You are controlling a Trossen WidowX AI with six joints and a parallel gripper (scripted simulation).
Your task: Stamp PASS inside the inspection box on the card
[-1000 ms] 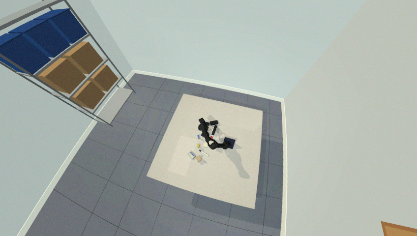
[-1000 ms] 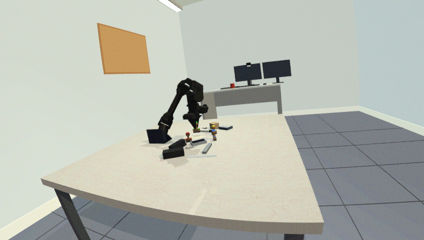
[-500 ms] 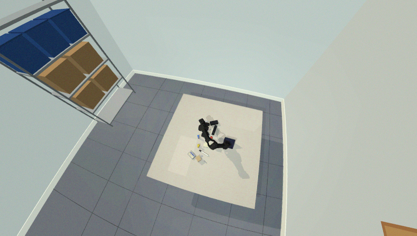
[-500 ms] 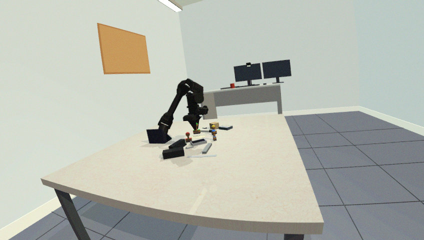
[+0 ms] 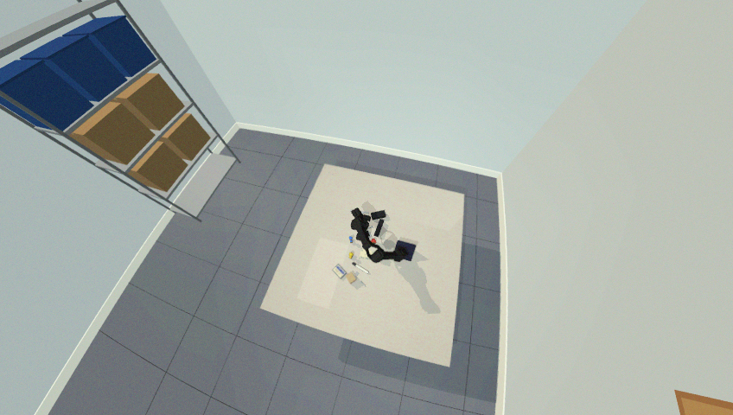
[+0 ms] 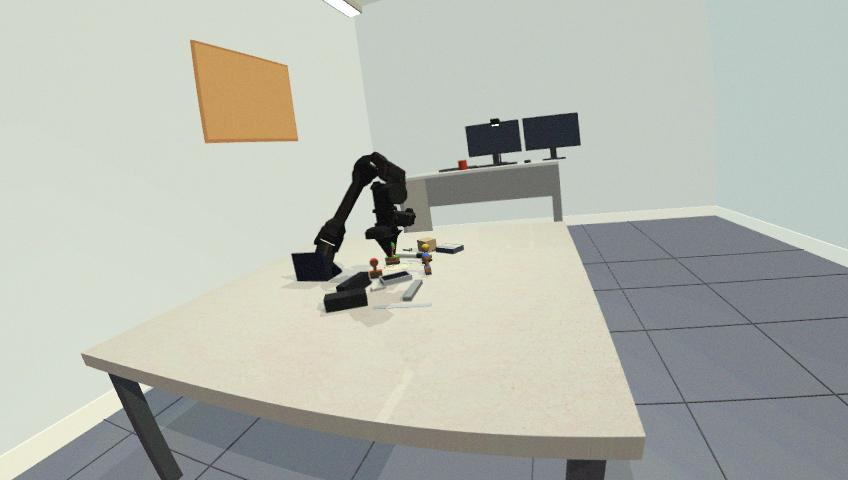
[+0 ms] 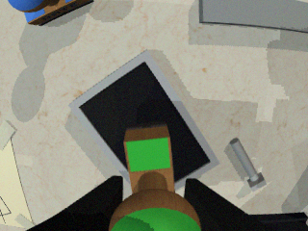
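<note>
My gripper (image 6: pixel 392 251) (image 7: pixel 153 187) is shut on the green-topped wooden stamp (image 6: pixel 392 259) (image 7: pixel 148 154) and holds it upright. The stamp's lettering cannot be read. In the wrist view the stamp overlaps the lower part of the black ink pad (image 6: pixel 395 277) (image 7: pixel 120 108) in its grey case; in the exterior view it shows beyond and above the pad. The exact gap is unclear. The pale card (image 5: pixel 363 253) (image 6: pixel 399 267) (image 7: pixel 12 188) lies to the pad's left in the wrist view, mostly cut off there. Its box is not clear.
A red stamp (image 5: pixel 373 240) (image 6: pixel 374 268), a blue stamp (image 5: pixel 350 239) (image 7: pixel 24 4) and a yellow stamp (image 5: pixel 350 255) stand nearby. A grey bar (image 6: pixel 412 289) (image 7: pixel 255 12), a bolt (image 7: pixel 244 156) and black blocks (image 6: pixel 345 299) (image 6: pixel 353 281) lie around the pad. A tan block (image 5: pixel 351 277) is farther off.
</note>
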